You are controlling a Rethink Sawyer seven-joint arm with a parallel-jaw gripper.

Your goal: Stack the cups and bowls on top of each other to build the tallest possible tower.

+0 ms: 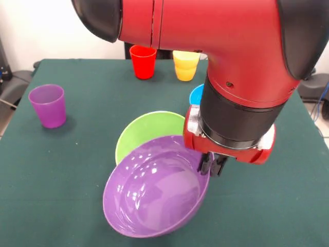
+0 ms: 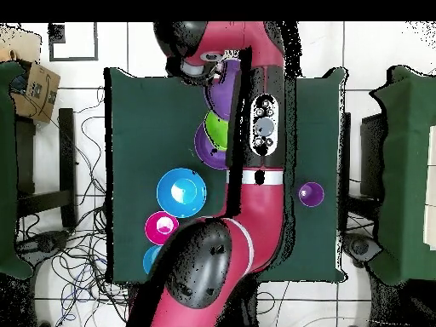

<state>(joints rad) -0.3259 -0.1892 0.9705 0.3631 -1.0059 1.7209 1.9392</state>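
Observation:
A large purple bowl (image 1: 154, 193) hangs tilted near the table's front edge, its inside facing the camera. My gripper (image 1: 212, 167) is shut on its right rim. Just behind it, partly covered, sits a lime green bowl (image 1: 146, 135). In the overhead view the gripper (image 2: 198, 66) is at the top, with the purple bowl (image 2: 223, 92), the lime green bowl (image 2: 215, 129) and another purple bowl (image 2: 207, 152) in a row along the arm. A purple cup (image 1: 48, 105) stands at the left. A red cup (image 1: 143, 62) and a yellow-orange cup (image 1: 186, 65) stand at the far edge.
A large blue bowl (image 2: 180, 192) lies left of the arm, and a sliver of it (image 1: 195, 95) shows behind the wrist. Beside it are a small pink bowl (image 2: 162, 227) and a small light blue bowl (image 2: 153, 255). The purple cup (image 2: 310, 194) stands alone on the right.

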